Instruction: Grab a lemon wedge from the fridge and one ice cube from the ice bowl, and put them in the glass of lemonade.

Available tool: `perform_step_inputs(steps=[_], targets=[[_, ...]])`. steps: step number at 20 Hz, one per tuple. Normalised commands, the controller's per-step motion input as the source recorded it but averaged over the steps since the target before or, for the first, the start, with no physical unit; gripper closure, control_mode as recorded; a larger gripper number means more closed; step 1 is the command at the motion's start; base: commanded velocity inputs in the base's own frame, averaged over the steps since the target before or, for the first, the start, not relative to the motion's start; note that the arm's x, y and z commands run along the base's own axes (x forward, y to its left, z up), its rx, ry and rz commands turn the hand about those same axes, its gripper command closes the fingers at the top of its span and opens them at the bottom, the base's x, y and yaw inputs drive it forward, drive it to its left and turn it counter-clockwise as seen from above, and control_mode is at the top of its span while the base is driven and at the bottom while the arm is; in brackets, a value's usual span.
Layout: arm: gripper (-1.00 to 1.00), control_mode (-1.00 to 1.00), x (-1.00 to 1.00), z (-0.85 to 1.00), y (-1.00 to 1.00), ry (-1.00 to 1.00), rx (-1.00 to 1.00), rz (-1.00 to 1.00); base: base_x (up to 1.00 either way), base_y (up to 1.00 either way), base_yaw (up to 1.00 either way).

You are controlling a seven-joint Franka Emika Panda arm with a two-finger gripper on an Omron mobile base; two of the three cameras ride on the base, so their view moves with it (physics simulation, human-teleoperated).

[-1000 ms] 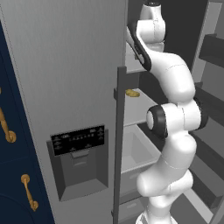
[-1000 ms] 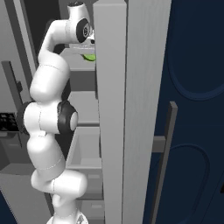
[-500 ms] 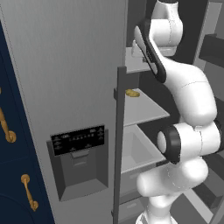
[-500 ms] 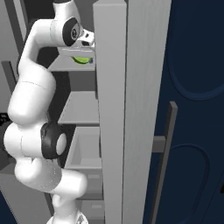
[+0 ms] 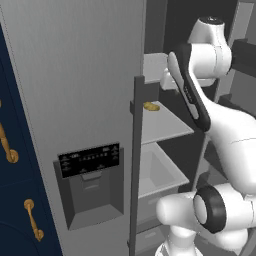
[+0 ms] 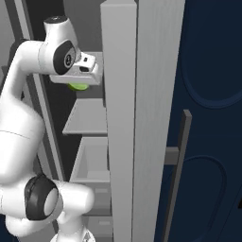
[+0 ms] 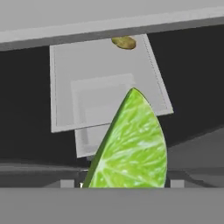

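Since a second ago my arm has swung up and back out of the tall grey steel fridge (image 5: pixel 75 100), bringing the small yellow-green lemon wedge with it.

From the left base camera I see the fridge's closed left door with its dark dispenser panel (image 5: pixel 90 159), its long vertical bar handle (image 5: pixel 136 165), and a small brown-yellow item (image 5: pixel 151 106) lying on a grey inner shelf (image 5: pixel 162 127).

From the right base camera the pincer (image 6: pixel 81 79) sits beside the edge of the open door, with the lemon wedge (image 6: pixel 78 86) showing green just beneath the hand.

From the hand camera the wedge (image 7: pixel 131 144) stands close up between the tips, so I read the pincer as closed on it, above the shelf and a grey drawer (image 7: pixel 94 131) below.
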Motion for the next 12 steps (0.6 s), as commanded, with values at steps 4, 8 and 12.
perform_step_inputs(steps=[4, 8, 12], targets=[[1.0, -1.0, -0.96, -0.6, 0.0, 0.16, 0.0, 0.06, 0.0, 0.0, 0.0], [1.0, -1.0, -0.76, -0.58, 0.0, 0.09, 0.0, 0.05, 0.0, 0.0, 0.0], [1.0, -1.0, -0.68, -0.32, 0.0, 0.01, 0.0, 0.04, 0.0, 0.0, 0.0]])
